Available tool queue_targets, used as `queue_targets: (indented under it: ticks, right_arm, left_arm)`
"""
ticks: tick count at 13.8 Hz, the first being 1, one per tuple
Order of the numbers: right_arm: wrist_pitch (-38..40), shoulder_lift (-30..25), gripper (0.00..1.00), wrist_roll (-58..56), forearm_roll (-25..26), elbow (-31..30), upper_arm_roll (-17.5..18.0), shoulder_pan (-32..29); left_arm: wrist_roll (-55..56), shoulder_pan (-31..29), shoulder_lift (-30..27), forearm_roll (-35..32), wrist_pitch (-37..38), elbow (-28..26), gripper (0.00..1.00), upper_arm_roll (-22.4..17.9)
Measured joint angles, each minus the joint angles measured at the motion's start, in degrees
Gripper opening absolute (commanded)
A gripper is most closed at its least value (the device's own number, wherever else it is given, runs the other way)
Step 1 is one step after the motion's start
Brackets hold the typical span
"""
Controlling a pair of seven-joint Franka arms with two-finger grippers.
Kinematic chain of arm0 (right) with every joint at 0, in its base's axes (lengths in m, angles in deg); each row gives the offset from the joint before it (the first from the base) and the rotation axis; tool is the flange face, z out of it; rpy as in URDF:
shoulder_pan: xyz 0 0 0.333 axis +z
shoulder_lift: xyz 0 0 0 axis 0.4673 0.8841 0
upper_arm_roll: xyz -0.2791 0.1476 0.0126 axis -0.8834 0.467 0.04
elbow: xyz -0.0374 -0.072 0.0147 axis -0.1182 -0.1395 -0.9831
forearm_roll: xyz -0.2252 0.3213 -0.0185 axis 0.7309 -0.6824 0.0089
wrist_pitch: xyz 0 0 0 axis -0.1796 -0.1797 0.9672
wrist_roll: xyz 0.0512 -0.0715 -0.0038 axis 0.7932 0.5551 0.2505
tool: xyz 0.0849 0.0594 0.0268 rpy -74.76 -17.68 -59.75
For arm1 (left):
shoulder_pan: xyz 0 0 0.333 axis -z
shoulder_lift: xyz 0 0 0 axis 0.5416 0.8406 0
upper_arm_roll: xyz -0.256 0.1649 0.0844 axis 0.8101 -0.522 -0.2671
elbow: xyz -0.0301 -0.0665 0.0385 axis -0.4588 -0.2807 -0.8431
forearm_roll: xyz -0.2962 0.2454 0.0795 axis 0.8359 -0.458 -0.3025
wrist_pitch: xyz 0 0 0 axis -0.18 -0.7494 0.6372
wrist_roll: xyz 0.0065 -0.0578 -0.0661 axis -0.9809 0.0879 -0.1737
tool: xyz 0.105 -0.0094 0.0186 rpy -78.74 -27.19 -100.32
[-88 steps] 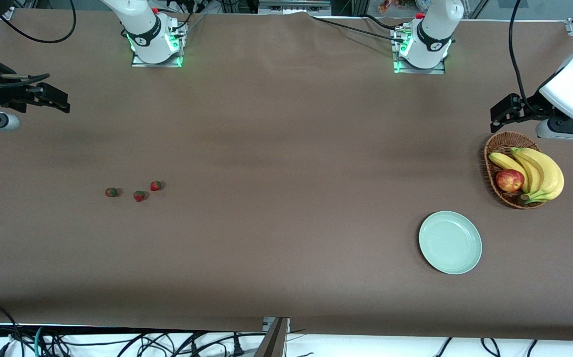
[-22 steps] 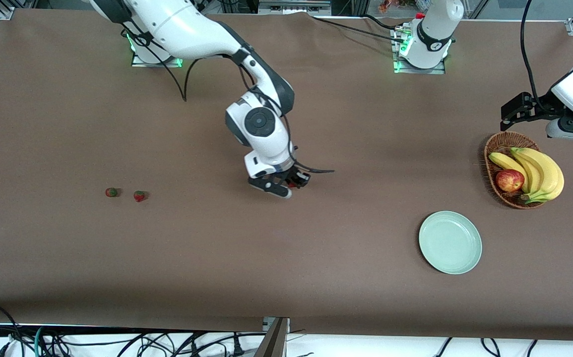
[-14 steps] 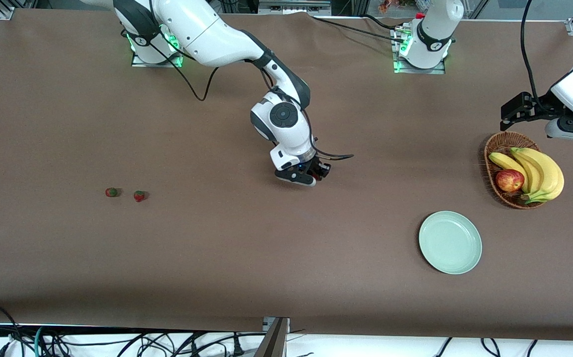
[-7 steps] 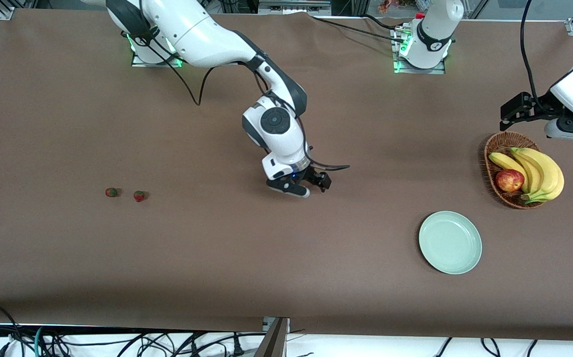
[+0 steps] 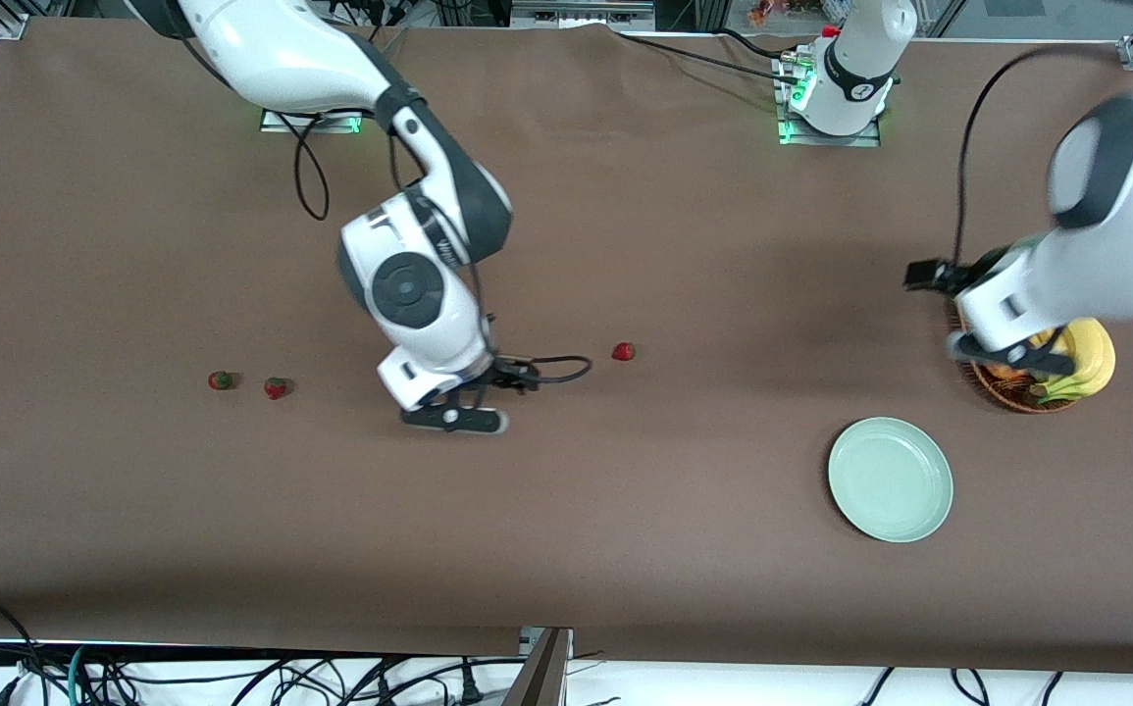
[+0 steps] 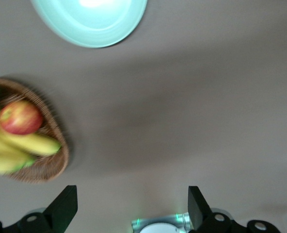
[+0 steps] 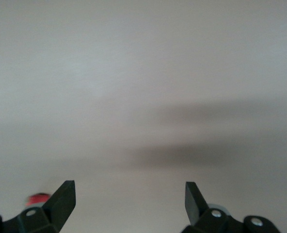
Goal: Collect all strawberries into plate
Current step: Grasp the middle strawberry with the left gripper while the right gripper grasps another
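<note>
Strawberries (image 5: 623,351), small, red and leafy-topped, are lying on the matte brown desk (image 5: 566,549), apart from the smooth round mint plate (image 5: 890,479). Right end effector (image 7: 129,201) is hanging over the desk, fingers apart and empty. Left end effector (image 6: 131,206), fingers also apart, is hovering over the woven wicker basket (image 6: 46,160).

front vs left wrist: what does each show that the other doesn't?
Front only: three strawberries on the table, two toward the right arm's end, one mid-table; the open, empty right hand over bare table between them.

Left wrist only: the apple in the basket; in front the left arm covers it.

Both: plate with nothing on it, bananas, open left hand.
</note>
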Motion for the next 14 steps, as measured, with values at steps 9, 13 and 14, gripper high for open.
queue_targets:
  ticks: [9, 13, 14]
  right_arm:
    - [15.12, -1.55, 1.00, -30.43, -0.02, -4.15, -17.90, -3.22]
    - [15.05, -1.85, 1.00, -34.04, -0.04, -7.64, -20.72, -6.88]
    - [15.01, -1.85, 1.00, -35.56, -0.13, -8.06, -20.78, -8.49]
  left_arm:
    - [21.34, 17.36, 14.59, 6.75, -23.56, 0.76, 1.00, 0.72]
    - [38.48, 26.91, 19.01, 5.79, -32.99, 0.88, 1.00, 0.52]
    - [40.91, 28.59, 19.96, 4.97, -34.48, 0.90, 1.00, 0.47]
